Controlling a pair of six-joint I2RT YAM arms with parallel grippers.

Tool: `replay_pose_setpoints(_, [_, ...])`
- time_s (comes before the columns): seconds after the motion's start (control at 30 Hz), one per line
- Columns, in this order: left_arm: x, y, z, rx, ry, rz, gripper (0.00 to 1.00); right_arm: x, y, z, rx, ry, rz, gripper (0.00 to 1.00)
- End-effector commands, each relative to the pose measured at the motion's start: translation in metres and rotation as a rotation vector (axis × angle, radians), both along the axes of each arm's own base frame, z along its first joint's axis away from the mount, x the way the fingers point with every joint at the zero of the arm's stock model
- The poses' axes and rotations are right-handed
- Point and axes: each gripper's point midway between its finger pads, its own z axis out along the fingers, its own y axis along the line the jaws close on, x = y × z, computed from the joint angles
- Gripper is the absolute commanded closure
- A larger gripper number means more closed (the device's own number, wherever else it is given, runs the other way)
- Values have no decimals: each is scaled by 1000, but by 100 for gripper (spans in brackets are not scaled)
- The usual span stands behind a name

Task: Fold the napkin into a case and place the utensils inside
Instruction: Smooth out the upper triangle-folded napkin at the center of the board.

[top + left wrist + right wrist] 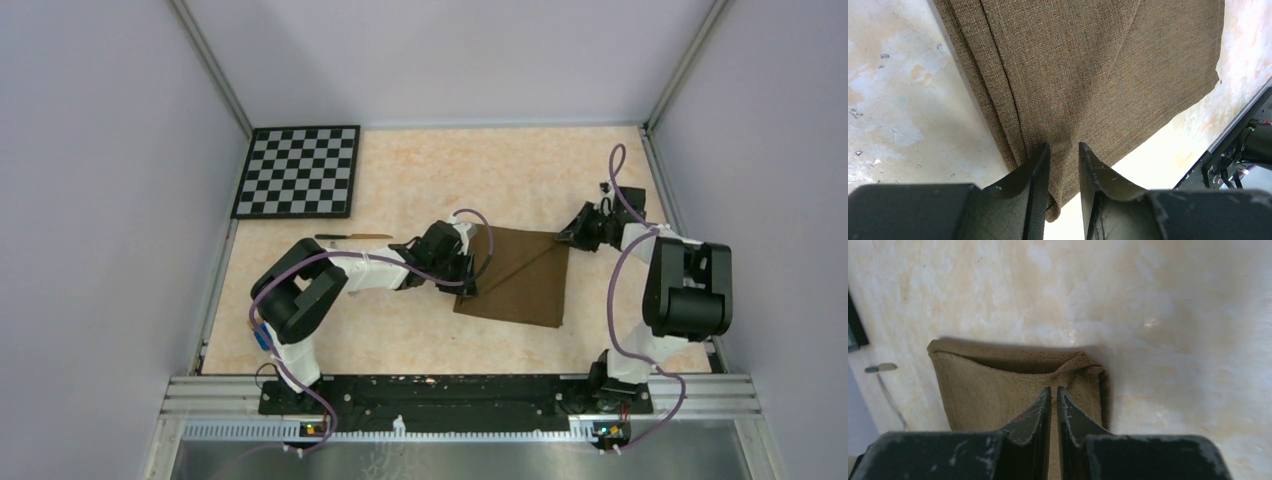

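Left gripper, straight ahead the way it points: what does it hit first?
The napkin: its corner lies between the fingers of the left gripper, with cloth stretching on ahead. How high the tips sit above it is unclear.

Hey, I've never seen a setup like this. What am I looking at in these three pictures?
Two robot arms, left and right, are bolted at a table's near edge. One picture looks down from above; the other two come from cameras on each wrist, so each shows its own gripper at the bottom. On the table lie a folded brown napkin, a checkerboard and a knife-like utensil. The left gripper seems to pinch the napkin's edge. The right gripper is nearly closed over its far corner; whether it grips, I cannot tell.
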Motion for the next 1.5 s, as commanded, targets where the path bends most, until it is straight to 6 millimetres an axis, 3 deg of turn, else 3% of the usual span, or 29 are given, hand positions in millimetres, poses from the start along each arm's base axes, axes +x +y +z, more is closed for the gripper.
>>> replay_pose_setpoints(0.0, [-21, 35, -47, 160, 99, 23, 66, 18, 29, 13, 154, -92, 111, 92])
replay_pose_setpoints(0.2, [-25, 40, -53, 177, 110, 28, 67, 30, 5, -23, 102, -42, 9, 93])
replay_pose_setpoints(0.37, [-29, 45, -56, 187, 115, 32, 68, 28, -28, -32, 27, 22, -107, 93])
replay_pose_setpoints(0.47, [-30, 45, -55, 183, 117, 33, 68, 23, -39, -23, -41, 6, -144, 89])
replay_pose_setpoints(0.6, [-29, 41, -50, 166, 116, 29, 68, 16, -27, -1, -11, -35, -94, 84])
replay_pose_setpoints(0.73, [-28, 40, -49, 163, 115, 31, 68, 13, 10, 24, 101, -101, 6, 79])
replay_pose_setpoints(0.87, [-27, 39, -48, 157, 116, 33, 68, 17, 30, 27, 178, -119, 50, 77])
replay_pose_setpoints(0.97, [-28, 40, -49, 160, 117, 36, 68, 26, 25, 14, 167, -109, 30, 82])
replay_pose_setpoints(1.2, [-31, 44, -55, 171, 126, 39, 68, 30, -20, -42, 39, -10, -81, 88])
replay_pose_setpoints(1.33, [-34, 46, -53, 172, 130, 37, 68, 36, -10, -31, 53, -53, -30, 87])
replay_pose_setpoints(1.47, [-33, 32, -13, 88, 115, 12, 63, 46, 9, -9, 39, -75, 47, 84])
